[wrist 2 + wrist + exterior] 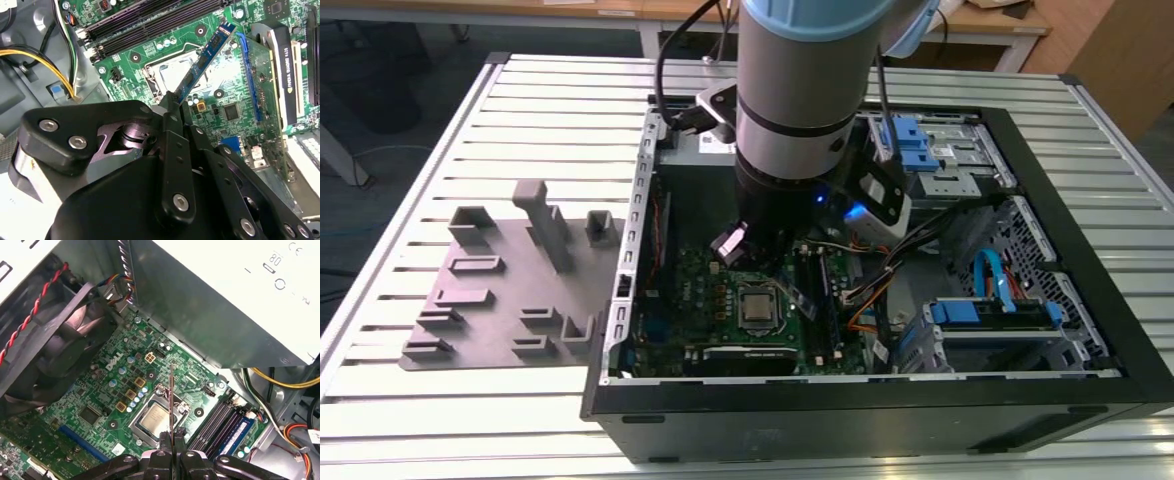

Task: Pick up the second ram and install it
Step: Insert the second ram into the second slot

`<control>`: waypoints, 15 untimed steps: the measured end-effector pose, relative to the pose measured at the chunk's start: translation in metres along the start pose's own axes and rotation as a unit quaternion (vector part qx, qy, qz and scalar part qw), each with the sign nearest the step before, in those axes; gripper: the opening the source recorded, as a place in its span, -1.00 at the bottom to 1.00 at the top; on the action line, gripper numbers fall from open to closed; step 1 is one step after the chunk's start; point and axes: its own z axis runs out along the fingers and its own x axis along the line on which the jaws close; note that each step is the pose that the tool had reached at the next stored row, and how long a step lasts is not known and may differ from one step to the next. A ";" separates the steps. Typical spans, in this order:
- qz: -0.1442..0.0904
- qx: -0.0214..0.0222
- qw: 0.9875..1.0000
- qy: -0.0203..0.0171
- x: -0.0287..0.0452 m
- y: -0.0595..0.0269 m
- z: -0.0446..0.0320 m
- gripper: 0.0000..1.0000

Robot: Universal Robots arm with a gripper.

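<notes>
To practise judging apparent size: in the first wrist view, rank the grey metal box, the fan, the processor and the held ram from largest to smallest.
1. metal box
2. fan
3. processor
Unranked: ram. It is seen edge-on and close to the camera, so it looks like a thin line here.
</notes>
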 end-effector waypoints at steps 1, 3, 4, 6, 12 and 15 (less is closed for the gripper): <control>0.003 0.000 1.000 0.000 0.0000 0.0000 0.0000 -0.78; 0.008 0.001 1.000 -0.001 0.0000 0.0000 0.0001 -0.78; 0.011 0.001 1.000 -0.001 0.0000 0.0000 0.0001 -0.78; 0.016 0.001 1.000 -0.001 0.0000 0.0000 0.0001 -0.78; 0.032 0.002 0.999 -0.002 0.0000 0.0000 0.0002 -0.78; 0.039 0.003 0.999 -0.003 0.0000 0.0000 0.0002 -0.78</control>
